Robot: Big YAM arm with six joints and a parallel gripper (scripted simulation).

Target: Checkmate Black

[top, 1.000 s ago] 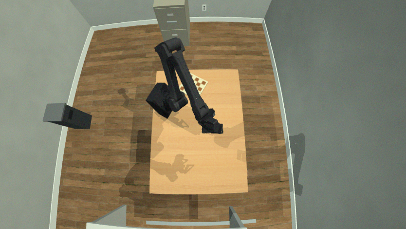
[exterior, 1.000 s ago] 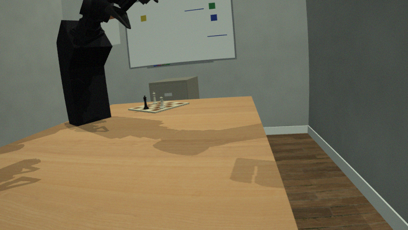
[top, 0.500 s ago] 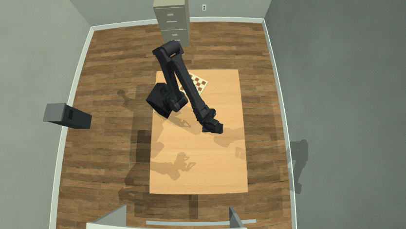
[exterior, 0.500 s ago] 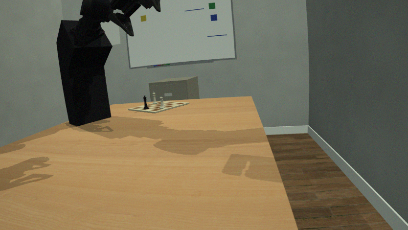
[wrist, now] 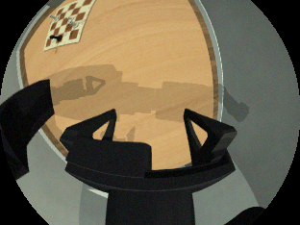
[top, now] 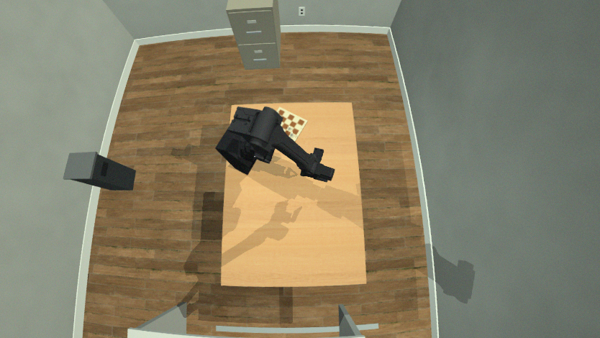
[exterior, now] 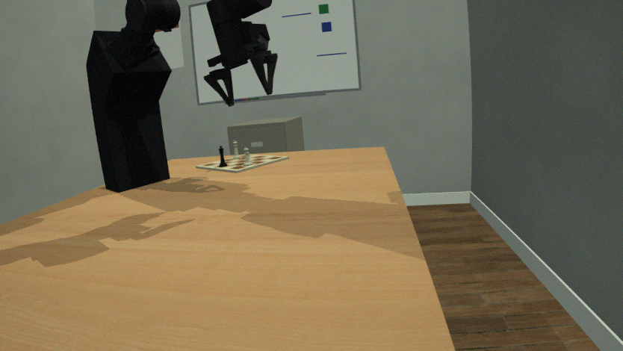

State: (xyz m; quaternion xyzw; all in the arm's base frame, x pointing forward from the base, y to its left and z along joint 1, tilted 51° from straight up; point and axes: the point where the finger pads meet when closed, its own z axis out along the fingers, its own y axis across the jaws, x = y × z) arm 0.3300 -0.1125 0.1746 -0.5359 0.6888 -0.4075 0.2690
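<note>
Grey walls and a whiteboard are backing a long wooden tabletop, where the small chessboard is lying near the far corner beside the arm's base. On it a black piece and two white pieces are standing upright. The hand is hanging high above the tabletop, released and holding nothing. Judging by this, the approach is in hand; next it needs lowering over a white piece, though which one is too small to tell.

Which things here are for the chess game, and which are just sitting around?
For the game: chessboard, black piece, two white pieces, the open, empty gripper.

Just around: filing cabinet, whiteboard, dark box on the floor.
</note>
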